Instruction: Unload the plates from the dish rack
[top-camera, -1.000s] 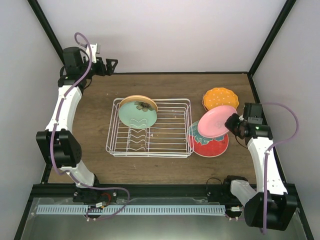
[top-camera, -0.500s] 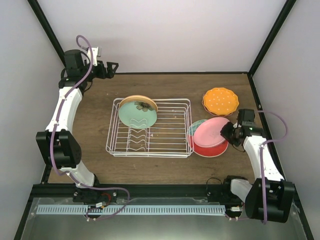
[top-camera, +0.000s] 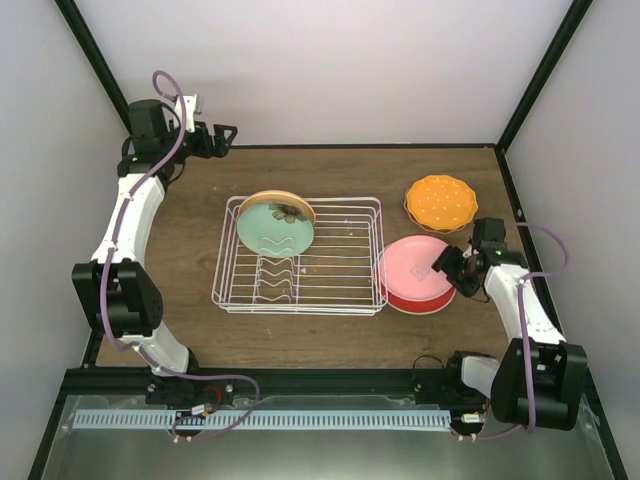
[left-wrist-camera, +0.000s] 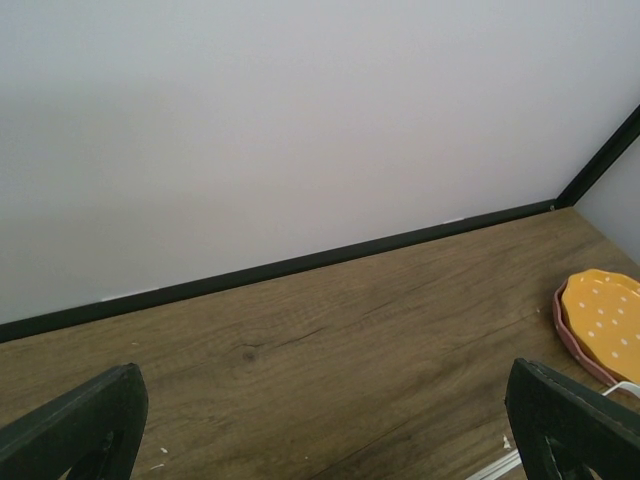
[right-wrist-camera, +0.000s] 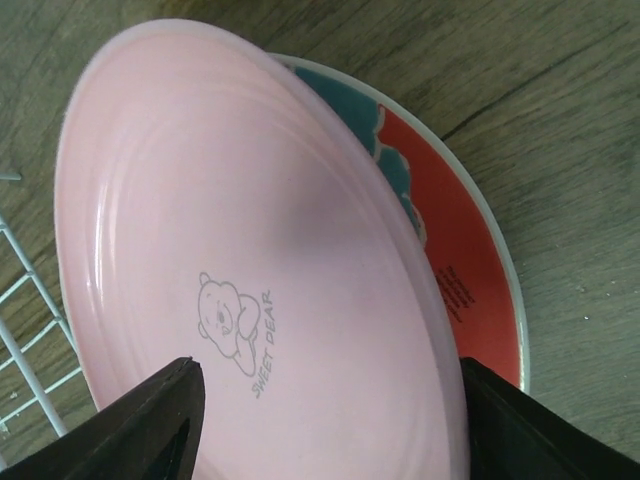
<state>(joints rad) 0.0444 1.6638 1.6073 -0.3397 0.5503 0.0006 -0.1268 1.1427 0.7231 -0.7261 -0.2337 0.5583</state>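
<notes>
By the bench's right edge, a pink plate with a bear drawing is tilted over a red-and-teal plate, just beside the right end of the dish rack.
At the pink plate's right rim sits the right gripper; its wrist view shows the fingers spread to either side of the plate's near edge, and I cannot tell whether they touch it. Toward the far right corner rests an orange dotted plate, well apart from the rack. Inside the rack, at its far left end, a teal plate stands on edge with a tan-rimmed plate close behind it. Up at the far left corner of the bench, the left gripper hangs above the wood, its jaws wide apart with nothing between them.
</notes>
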